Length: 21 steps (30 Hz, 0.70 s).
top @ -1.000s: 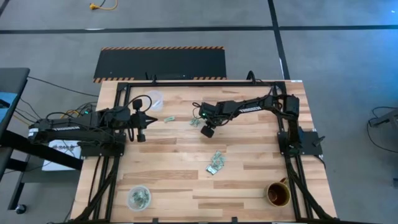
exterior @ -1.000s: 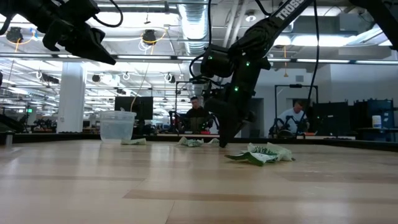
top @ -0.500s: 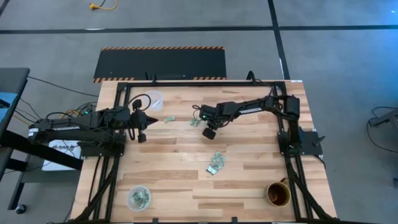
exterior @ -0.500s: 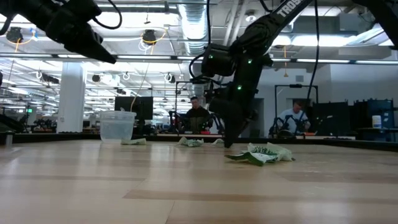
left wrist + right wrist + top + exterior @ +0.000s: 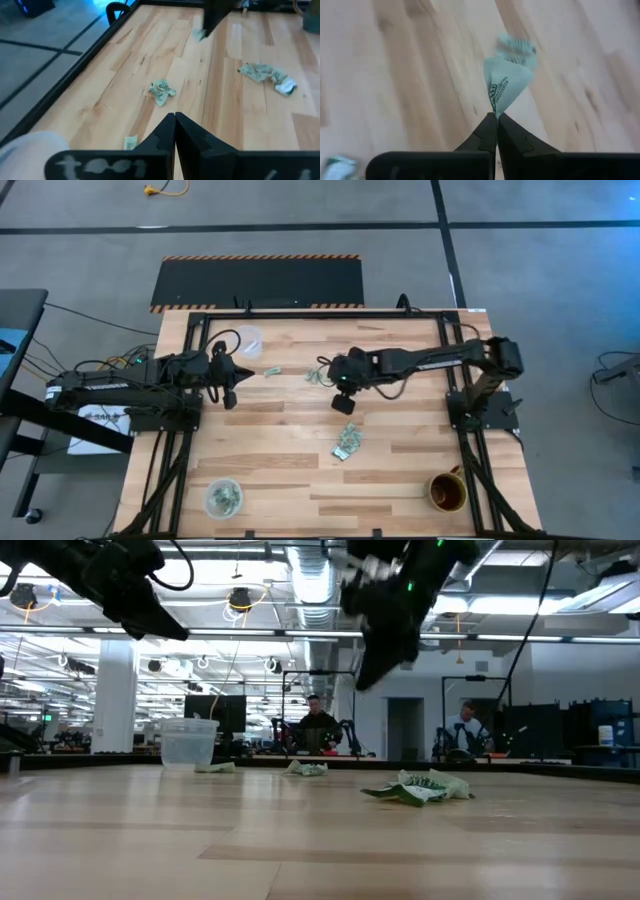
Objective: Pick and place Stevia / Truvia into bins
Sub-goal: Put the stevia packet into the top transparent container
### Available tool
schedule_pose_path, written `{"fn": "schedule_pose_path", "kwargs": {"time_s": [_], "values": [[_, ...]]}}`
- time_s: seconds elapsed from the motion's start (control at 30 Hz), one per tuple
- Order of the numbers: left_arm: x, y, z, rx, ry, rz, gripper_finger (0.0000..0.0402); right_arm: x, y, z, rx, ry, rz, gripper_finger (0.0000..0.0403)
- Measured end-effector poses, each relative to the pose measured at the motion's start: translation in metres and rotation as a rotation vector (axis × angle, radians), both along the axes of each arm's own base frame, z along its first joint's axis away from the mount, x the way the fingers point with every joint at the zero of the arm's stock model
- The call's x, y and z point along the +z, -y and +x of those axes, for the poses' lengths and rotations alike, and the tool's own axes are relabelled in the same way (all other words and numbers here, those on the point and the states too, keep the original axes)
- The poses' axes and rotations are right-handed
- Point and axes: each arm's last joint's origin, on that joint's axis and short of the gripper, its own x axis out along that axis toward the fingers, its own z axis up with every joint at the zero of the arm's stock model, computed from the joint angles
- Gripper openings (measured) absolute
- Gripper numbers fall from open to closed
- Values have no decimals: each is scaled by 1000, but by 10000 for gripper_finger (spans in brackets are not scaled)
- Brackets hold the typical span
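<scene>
My right gripper (image 5: 343,402) hangs above the middle of the table, shut on one pale green and white Stevia packet (image 5: 502,86). My left gripper (image 5: 232,380) hovers shut over the table's left part, near the far clear cup (image 5: 247,338), holding nothing. A second clear cup (image 5: 223,498) stands at the near left with packets inside. Loose packets lie flat on the wood: one (image 5: 271,371) by the left gripper, a few (image 5: 317,375) just far of the right gripper, and a pile (image 5: 347,442) nearer the front. My right gripper pinches the packet by one corner (image 5: 493,111) between its two fingertips. The rest of the packet sticks out past the fingertips. It is lifted clear of the table, well above it in the low view.
A brown mug (image 5: 447,492) stands at the near right corner. A black frame (image 5: 300,312) runs along the table's far edge and sides. Bare wood stretches between the pile and the near cup. People sit in the room behind the table (image 5: 318,725).
My right gripper has risen from the table beside the far packets, lifting one packet clear. It has also shifted a little toward the near edge as the arm stretched out.
</scene>
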Motion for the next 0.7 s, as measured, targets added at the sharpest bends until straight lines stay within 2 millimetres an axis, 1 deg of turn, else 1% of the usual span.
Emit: {"fn": "schedule_pose_path", "kwargs": {"time_s": [0.2,0.37,0.53,0.57,0.63,0.7], "values": [[0,0,0,30,16,-52,0,35,-25,-6,69,173,-18,0],[-2,0,-1,51,7,-93,0,50,-49,-4,205,295,-32,0],[-8,1,-4,71,-42,-198,0,57,-74,9,410,462,30,0],[-9,2,-5,63,-51,-226,0,59,-77,15,443,500,46,0],[-11,4,-5,42,-64,-275,0,57,-82,23,494,502,61,0],[-12,5,-6,12,-74,-321,0,59,-88,37,552,529,55,0]]}}
